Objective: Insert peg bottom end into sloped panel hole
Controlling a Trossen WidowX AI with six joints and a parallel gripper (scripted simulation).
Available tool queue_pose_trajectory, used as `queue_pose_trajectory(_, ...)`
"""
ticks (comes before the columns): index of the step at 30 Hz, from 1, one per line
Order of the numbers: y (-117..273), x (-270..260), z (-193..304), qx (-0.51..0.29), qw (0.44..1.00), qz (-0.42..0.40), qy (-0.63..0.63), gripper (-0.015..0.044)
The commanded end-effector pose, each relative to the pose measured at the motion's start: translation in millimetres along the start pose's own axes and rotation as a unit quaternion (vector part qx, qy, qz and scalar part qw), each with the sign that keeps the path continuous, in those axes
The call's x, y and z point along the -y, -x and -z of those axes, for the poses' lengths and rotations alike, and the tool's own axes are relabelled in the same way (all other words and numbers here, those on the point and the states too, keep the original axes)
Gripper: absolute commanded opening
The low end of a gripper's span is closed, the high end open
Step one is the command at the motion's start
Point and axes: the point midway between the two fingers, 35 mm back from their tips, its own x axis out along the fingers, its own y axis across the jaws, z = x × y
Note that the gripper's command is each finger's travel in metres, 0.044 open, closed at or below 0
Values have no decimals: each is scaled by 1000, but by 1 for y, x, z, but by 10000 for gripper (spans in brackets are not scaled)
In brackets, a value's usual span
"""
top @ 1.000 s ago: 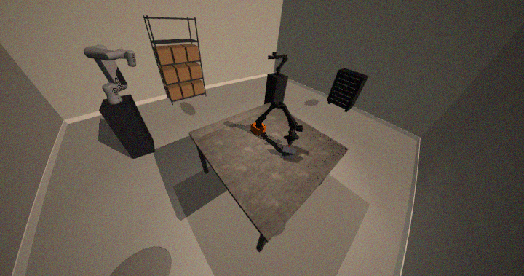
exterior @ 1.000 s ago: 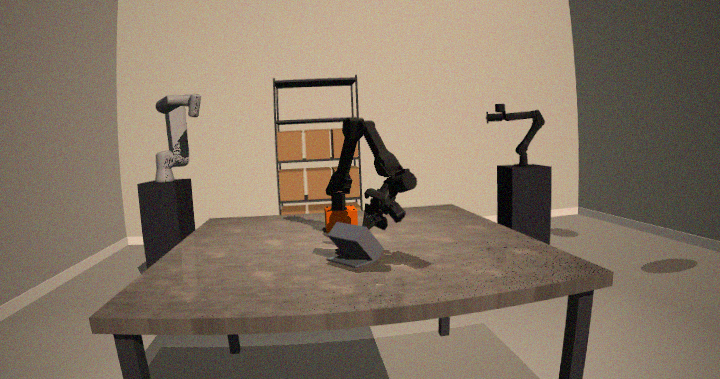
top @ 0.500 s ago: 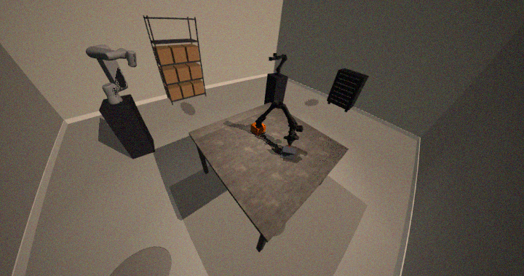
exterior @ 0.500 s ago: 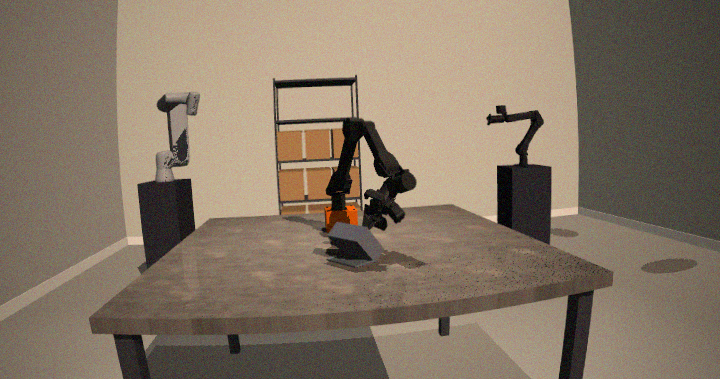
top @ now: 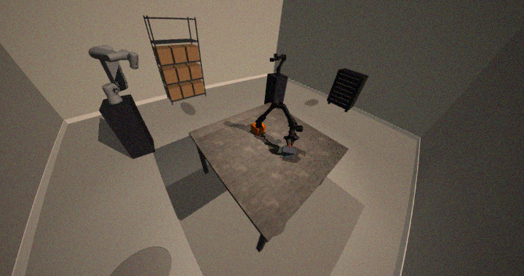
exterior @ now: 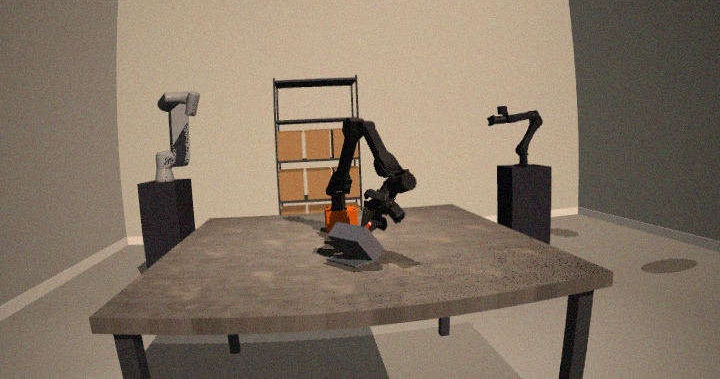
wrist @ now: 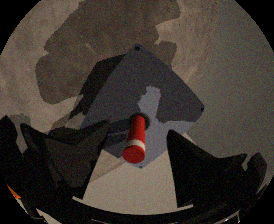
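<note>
And the peg has been let go: in the wrist view its red shaft, ringed by a pale band near the top, is seen between the gripper's fingers, which are spread apart with a gap on either side, nothing clamped. The peg's lower end is set at the dark hole in the face of the sloped panel; how deep it has gone cannot be told. Now for the relation that counts: the peg's long axis is run from the hole back towards the hand, its capped end nearest the wrist camera, a finger flanking each side. So the withdrawal should be made straight back along that axis, out from the sloped face, both fingers kept off the shaft. If it is veered sideways, the peg could be knocked or dragged out. The release looks made; only the clearing away seems left to be done.
</note>
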Motion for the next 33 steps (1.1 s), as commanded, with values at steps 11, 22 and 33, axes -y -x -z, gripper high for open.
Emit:
queue_pose_trajectory(11,19,0,-3,1,1000,-2,1,440)
queue_pose_trajectory(22,42,-1,-5,2,1000,-5,2,440)
queue_pose_trajectory(33,64,-2,-6,2,1000,-6,3,440)
